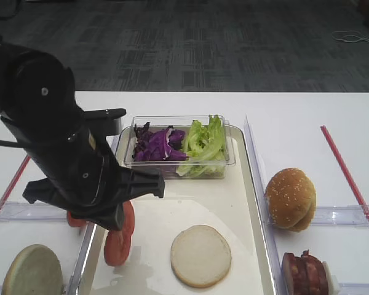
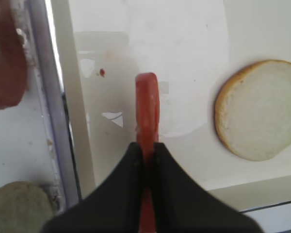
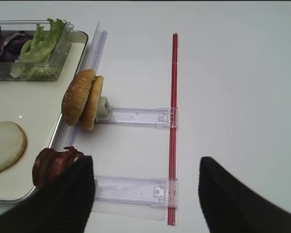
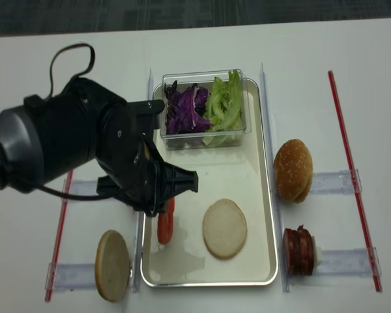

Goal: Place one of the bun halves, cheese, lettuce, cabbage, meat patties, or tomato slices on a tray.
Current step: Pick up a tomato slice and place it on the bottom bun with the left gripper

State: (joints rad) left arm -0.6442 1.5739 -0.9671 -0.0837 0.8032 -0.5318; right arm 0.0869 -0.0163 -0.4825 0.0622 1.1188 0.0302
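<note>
My left pincer is pinched tight on a tomato slice, held on edge, its flat faces out to either side and its free rim hanging down over the tray. The slice sits above the tray's left part, just inside the left rim, with the flat bun half lying well apart toward the tray's middle. My judgement: it has to go straight down and tip flat away from that bun. The wrist view shows the pinch and the bare floor below; the high views show the slice hanging below the arm and more slices in the rack outside the left rim. My right pincer stands wide, off the tray's right, holding nothing.
</note>
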